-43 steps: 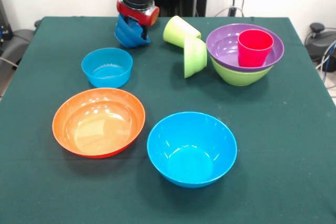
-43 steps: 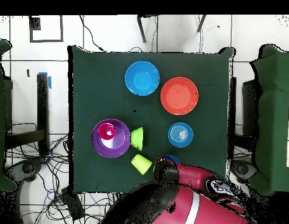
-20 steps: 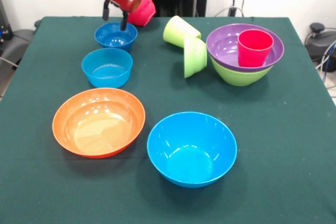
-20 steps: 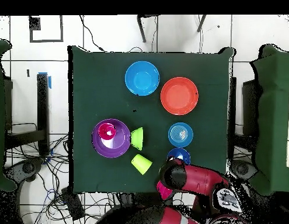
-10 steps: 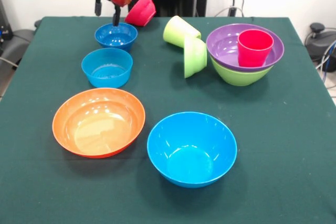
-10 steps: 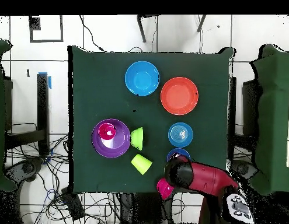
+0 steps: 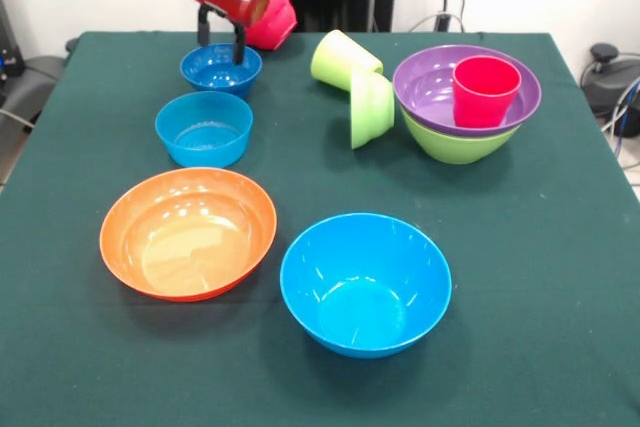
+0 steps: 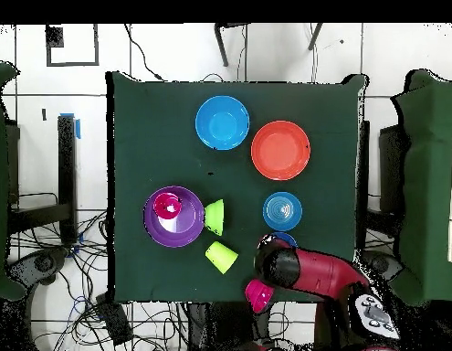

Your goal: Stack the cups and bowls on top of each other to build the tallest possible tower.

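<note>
My gripper (image 7: 222,37) is open and hangs just above the far rim of the small dark blue bowl (image 7: 221,69), which stands upright. Behind it a small pink-red bowl (image 7: 273,19) lies tilted at the table's far edge. The tower is a large lime bowl (image 7: 455,144) holding a purple bowl (image 7: 432,97) and a red cup (image 7: 485,90). A lime cup (image 7: 338,57) lies on its side against a small lime bowl (image 7: 371,107) standing on edge. In the overhead view the arm (image 8: 307,271) covers most of the dark blue bowl, with the pink-red bowl (image 8: 259,294) beside it.
A small light blue bowl (image 7: 204,127), a large orange bowl (image 7: 188,232) and a large light blue bowl (image 7: 365,282) stand upright on the green table (image 7: 540,247). Overhead they show as light blue small (image 8: 282,210), orange (image 8: 280,150) and blue (image 8: 222,122).
The gripper let go of the dark blue bowl, which now stands upright. It swung out to the left and has come back over the bowl's rim.
</note>
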Controlling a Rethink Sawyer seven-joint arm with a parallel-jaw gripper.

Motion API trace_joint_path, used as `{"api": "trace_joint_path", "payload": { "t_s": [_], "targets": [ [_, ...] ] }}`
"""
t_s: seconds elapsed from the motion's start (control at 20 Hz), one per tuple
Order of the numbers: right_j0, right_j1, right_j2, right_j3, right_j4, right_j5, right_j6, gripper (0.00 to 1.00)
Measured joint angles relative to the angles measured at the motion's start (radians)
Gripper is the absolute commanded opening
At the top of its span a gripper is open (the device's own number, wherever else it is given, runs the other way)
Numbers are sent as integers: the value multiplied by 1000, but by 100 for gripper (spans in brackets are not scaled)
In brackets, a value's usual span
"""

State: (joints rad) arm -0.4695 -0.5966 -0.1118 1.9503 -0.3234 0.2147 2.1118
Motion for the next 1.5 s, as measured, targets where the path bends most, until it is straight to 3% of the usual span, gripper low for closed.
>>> {"api": "trace_joint_path", "payload": {
  "t_s": [0.75,1.5],
  "targets": [
    [-5,61,59,0,0,0,0,100],
    [20,169,31,-33,1,-11,0,100]
  ]
}}
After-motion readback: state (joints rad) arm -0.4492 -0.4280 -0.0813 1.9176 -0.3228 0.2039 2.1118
